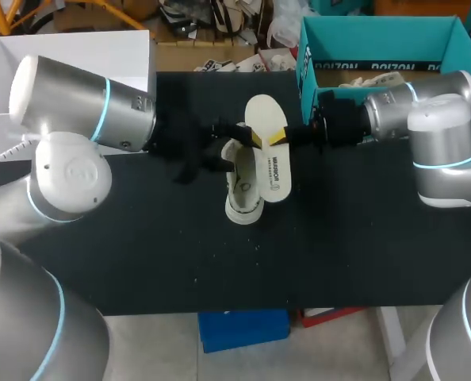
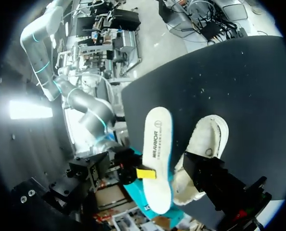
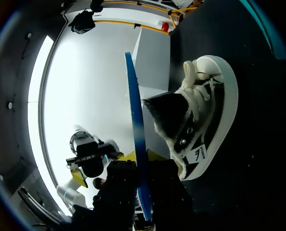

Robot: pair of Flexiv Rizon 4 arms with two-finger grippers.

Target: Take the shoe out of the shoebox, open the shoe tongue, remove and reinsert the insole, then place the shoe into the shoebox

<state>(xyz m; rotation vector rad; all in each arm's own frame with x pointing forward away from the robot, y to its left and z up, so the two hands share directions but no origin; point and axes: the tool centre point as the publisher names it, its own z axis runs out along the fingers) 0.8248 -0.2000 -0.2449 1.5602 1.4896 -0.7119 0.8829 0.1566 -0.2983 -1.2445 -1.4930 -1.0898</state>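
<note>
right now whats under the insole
The shoe lies on the table below the insole, which the right gripper holds. From above the insole hides one side of the shoe.

Shoe (image 1: 239, 194) half behind insole (image 1: 269, 151)

Shoe (image 1: 237, 189): low sneaker with a black upper, white sole and laces, and cream fleece lining. It stands mid-table, opening up, toe toward the far edge.

Insole (image 1: 269, 163): white top face with dark print, blue underside. It is out of the shoe, pinched at mid-length between the right gripper's (image 1: 266, 138) yellow tips. It lies lengthwise just beside and partly over the shoe; contact with the shoe is unclear.

Shoebox (image 1: 378, 36): teal, open, at the table's far right corner, apart from the shoe.
</note>
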